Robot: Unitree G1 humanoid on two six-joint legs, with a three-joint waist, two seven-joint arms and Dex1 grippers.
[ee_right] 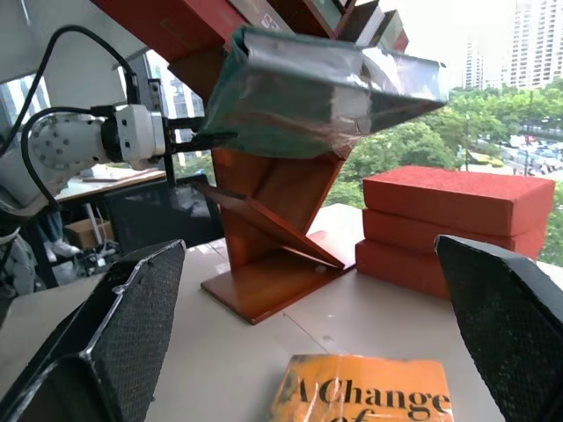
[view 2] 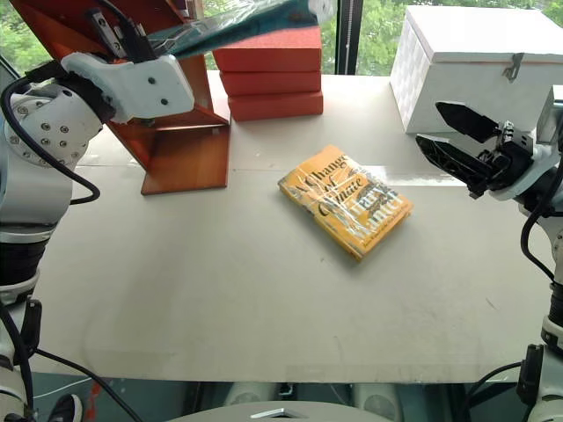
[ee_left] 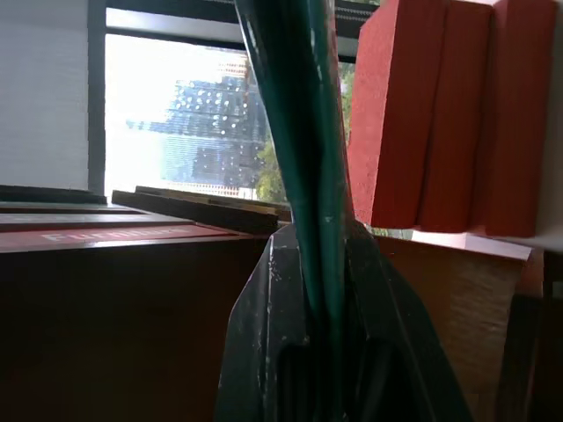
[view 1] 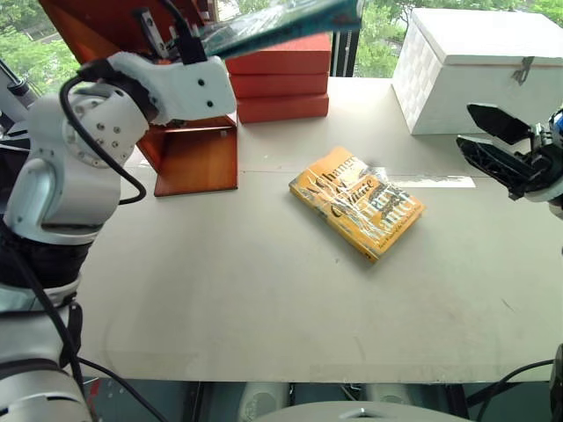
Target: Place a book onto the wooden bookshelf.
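The teal-green book [view 1: 281, 25], wrapped in glossy plastic, hangs in the air at the back left, tilted, over the wooden bookshelf [view 1: 195, 158] and the red blocks. My left gripper [view 1: 185, 42] is shut on the book's near edge; the left wrist view shows both black fingers [ee_left: 264, 299] clamped on it. The reddish-brown bookshelf stands on the table with slanted panels, just below and beside the held book [ee_right: 317, 97]. My right gripper [view 1: 466, 127] hovers open at the right, empty, above the table in front of the white box.
A yellow-orange book [view 1: 356, 202] lies flat mid-table. A stack of three orange-red blocks [view 1: 281, 83] stands behind it, right of the shelf. A white box [view 1: 479, 70] sits at the back right. The pale table [view 1: 264, 299] extends toward me.
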